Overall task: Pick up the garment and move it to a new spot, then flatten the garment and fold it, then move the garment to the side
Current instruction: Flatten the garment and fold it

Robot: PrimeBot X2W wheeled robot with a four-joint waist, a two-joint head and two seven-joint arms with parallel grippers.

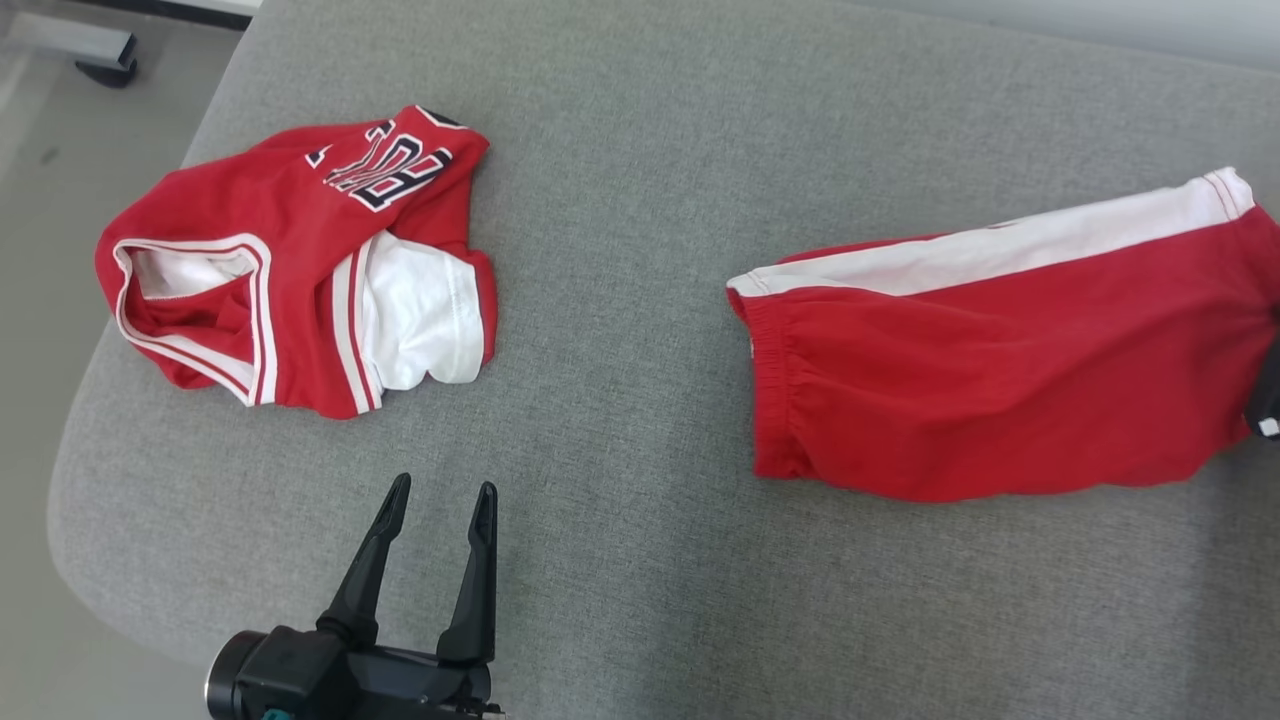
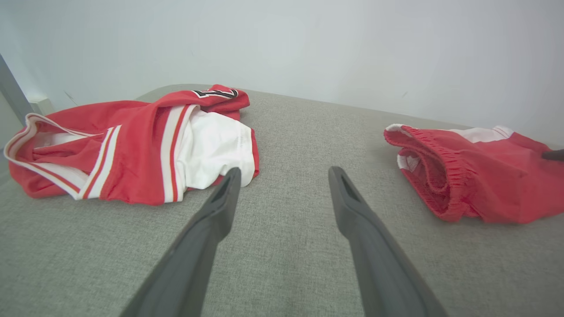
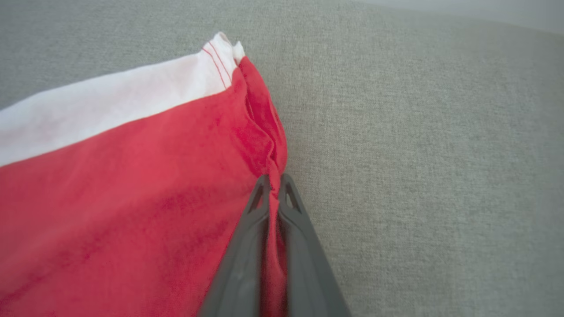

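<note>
Grey woven fabric covers the broad padded surface on which everything lies. Nearest, towards the left, the left gripper hovers over bare fabric with its two dark fingers spread wide and nothing between them. It touches neither piece of clothing.

Further back and to the right lie the red shorts, the task's garment, spread fairly flat with some soft wrinkles. Their gathered elastic waistband faces left, towards the middle of the surface, and in the left wrist view it gapes slightly open. A white stripe runs along their far edge, from the waistband to the leg hem at the right. At that right end the right gripper has its fingers pressed together on the red hem, with a thin fold of the cloth pinched between them, and the fabric puckers into a ridge just beyond the tips. The rest of the shorts rests on the surface.

On the far left, well apart from the shorts, a red jersey sits crumpled in a heap. It has white and red striped trim, its white lining is turned out on the near right side, and dark-outlined lettering shows on the fold at its far end.

Beyond the surface's left edge is pale floor, and behind the far edge stands a plain pale wall.
</note>
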